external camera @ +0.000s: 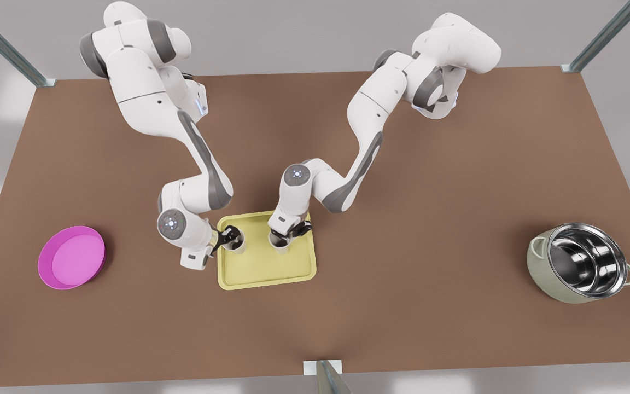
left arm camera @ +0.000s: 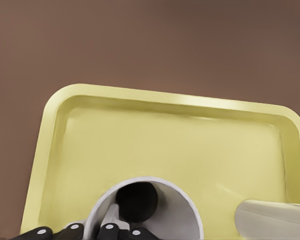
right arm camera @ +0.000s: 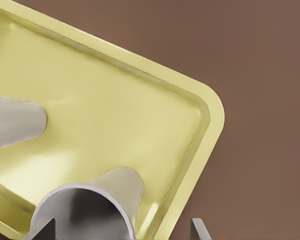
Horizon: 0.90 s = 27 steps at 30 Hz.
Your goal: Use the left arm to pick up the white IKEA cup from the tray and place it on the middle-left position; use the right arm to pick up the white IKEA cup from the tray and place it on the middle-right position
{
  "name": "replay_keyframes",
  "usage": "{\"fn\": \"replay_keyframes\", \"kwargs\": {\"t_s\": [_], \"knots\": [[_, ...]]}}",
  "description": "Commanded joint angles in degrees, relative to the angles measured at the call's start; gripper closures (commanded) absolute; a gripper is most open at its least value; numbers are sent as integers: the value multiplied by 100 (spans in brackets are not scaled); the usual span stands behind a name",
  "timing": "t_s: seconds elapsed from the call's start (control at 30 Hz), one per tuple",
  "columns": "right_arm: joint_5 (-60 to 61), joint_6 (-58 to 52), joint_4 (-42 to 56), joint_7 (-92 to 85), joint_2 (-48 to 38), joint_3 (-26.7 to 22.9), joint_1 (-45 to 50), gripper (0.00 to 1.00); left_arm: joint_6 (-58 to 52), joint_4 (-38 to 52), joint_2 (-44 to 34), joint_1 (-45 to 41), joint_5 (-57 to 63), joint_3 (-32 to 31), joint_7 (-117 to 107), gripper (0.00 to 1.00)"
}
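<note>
The pale-yellow tray [external camera: 266, 269] [left arm camera: 165, 150] [right arm camera: 115, 100] lies at the table's middle with two white cups standing on it. My left gripper [external camera: 229, 236] [left arm camera: 92, 229] is at the cup [external camera: 234, 245] [left arm camera: 162, 212] on the front view's left. It is shut on that cup's wall, with one finger [left arm camera: 110, 220] inside the rim. My right gripper [external camera: 285, 234] [right arm camera: 122, 232] hangs over the other cup [external camera: 280, 245] [right arm camera: 90, 210], and its fingers are spread wide and open. Each wrist view also catches the other arm's cup [left arm camera: 272, 220] [right arm camera: 15, 122].
A round magenta plate [external camera: 71, 257] sits far to the front view's left. A shiny metal pot [external camera: 583, 262] in a grey-green shell sits far to the right. Bare brown tabletop [external camera: 402, 164] surrounds the tray.
</note>
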Motion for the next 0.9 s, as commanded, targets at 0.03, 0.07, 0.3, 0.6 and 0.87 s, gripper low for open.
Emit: {"fn": "replay_keyframes", "kwargs": {"t_s": [0.03,0.07,0.3,0.6,0.87], "knots": [[-72,262,3,-114,100,-50,-10,0,-337,6,-81,18,-43,2,-521,95],[-72,271,3,-105,118,-51,-1,0,-512,-2,-143,70,-51,11,-495,95],[-19,377,-85,-105,285,-33,16,0,-2543,-2,-1162,2830,-640,-15,3177,95],[385,-511,-76,-87,258,55,16,56,-724,-1268,-1039,3586,-763,-15,5482,96],[587,-1170,-15,-43,179,64,16,92,-671,-1259,-1030,3578,-772,-15,5500,0]]}}
